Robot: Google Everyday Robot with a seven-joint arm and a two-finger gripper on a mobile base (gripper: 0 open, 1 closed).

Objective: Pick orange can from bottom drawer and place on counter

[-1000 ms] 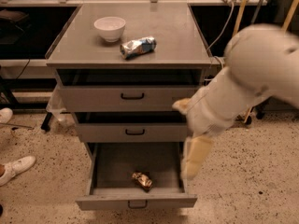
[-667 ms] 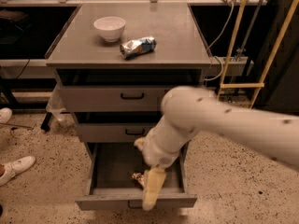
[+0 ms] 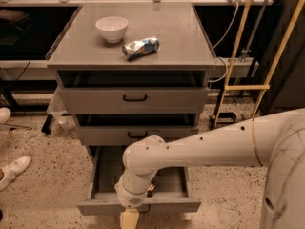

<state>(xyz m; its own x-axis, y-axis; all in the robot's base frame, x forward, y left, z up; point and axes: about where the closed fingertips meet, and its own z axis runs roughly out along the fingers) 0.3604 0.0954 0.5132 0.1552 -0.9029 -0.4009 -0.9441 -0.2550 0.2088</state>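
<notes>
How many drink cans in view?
2. Dented silver-and-blue metal can on the flat grey counter; small orange-brown metal can in the open grey bottom drawer, mostly hidden by the white arm. Gripper sits at that drawer's front edge. Arm may hide more.

My gripper (image 3: 129,219) hangs at the very bottom of my view. Around it I see speckled terrazzo floor (image 3: 52,199). Far to its left lies a white shoe (image 3: 15,167). Up and right stand yellow poles (image 3: 236,46), with dark shelving (image 3: 24,37) beyond.

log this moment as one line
stage: can not yet picked | gripper: low, at bottom drawer front | orange can: in open drawer, partly hidden by arm | counter: white bowl, silver-blue can
</notes>
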